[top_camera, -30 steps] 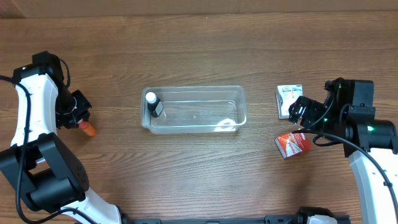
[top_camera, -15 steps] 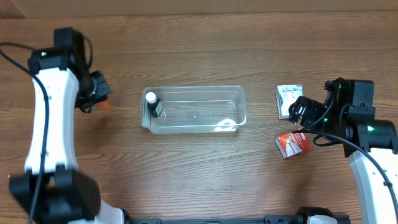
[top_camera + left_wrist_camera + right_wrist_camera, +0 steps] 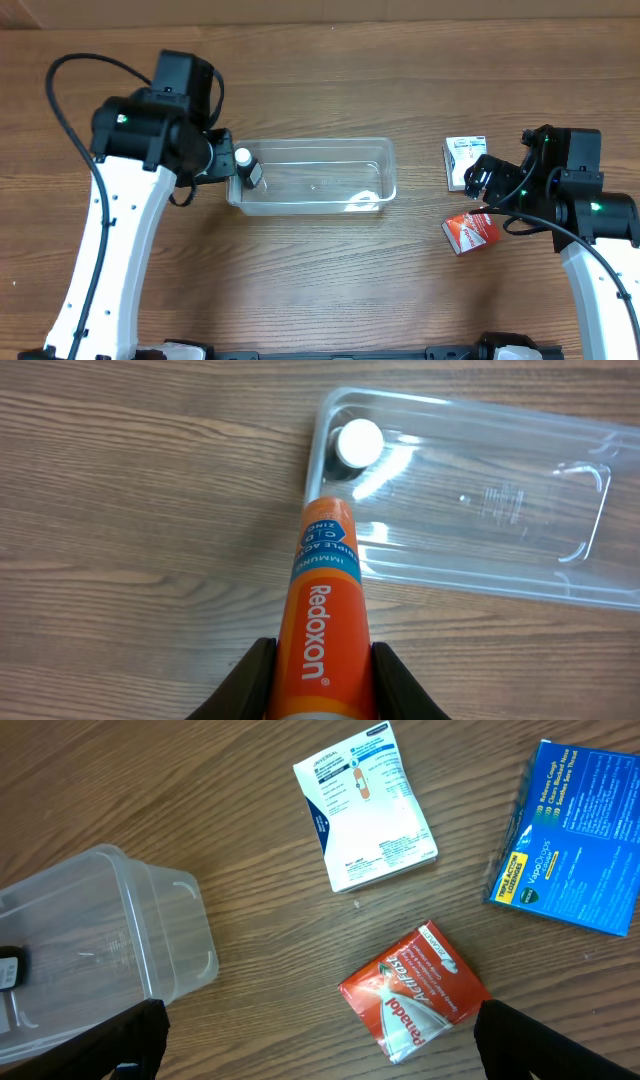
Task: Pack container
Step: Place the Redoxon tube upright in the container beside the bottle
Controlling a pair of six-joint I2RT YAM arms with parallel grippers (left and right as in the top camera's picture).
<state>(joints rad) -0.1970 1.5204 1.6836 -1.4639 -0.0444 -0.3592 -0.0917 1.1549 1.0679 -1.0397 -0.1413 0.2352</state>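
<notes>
Orange Redoxon tube (image 3: pixel 326 595), clamped between the fingers of the left gripper (image 3: pixel 325 688). Its lower end is cut off by the frame edge, and the blue band near its cap carries print too small to read. The cap end lies over the corner rim of the clear container (image 3: pixel 470 416); whether they touch cannot be told. In the overhead view the arm hides the tube. The container stands mid-table, with a white-capped bottle (image 3: pixel 359 443) in its left end. The right gripper (image 3: pixel 318 1032) has its jaws set wide apart, holding nothing. Beyond it on the wooden table (image 3: pixel 320 280) lie a red Panadol box (image 3: pixel 415 990), a white box (image 3: pixel 365 805) with illegible fine print, and a blue VapoDrops box (image 3: pixel 575 840) clipped by the frame.
</notes>
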